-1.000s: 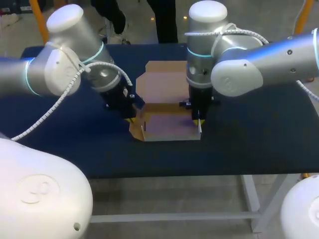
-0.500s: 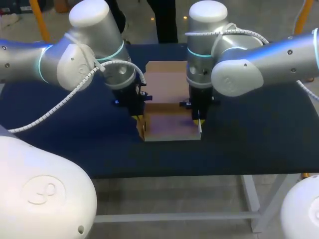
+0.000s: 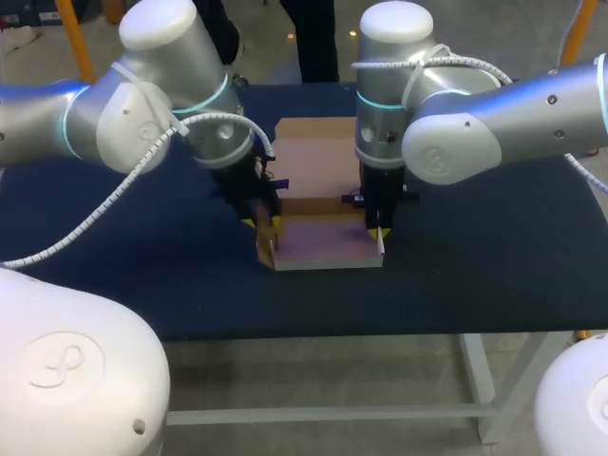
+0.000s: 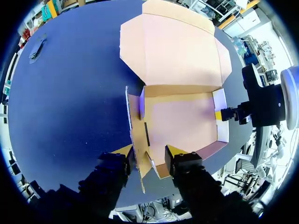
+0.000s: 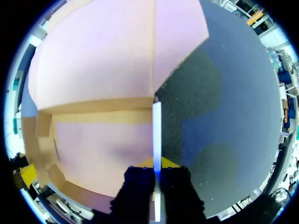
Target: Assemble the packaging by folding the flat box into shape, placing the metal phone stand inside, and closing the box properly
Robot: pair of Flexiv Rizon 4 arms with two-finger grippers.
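A brown cardboard box (image 3: 323, 245) lies half folded at the table's middle, its lid (image 3: 313, 157) flat behind it. My left gripper (image 3: 266, 228) is at the box's left wall (image 4: 137, 130). In the left wrist view that gripper (image 4: 149, 154) is open, its yellow tips astride the upright wall and a small flap. My right gripper (image 3: 378, 235) stands over the box's right wall (image 5: 157, 123) and is shut on its thin white edge, seen in the right wrist view (image 5: 157, 168). Nothing lies inside the box.
The dark blue table (image 3: 475, 275) has bare cloth on both sides of the box. In the left wrist view a small dark object (image 4: 36, 48) lies far off on the cloth beyond the left wall; what it is I cannot tell.
My left arm rose a little at the box. The left wall, splayed outward a second ago, now stands upright. The left fingers have spread apart. The right arm has kept still.
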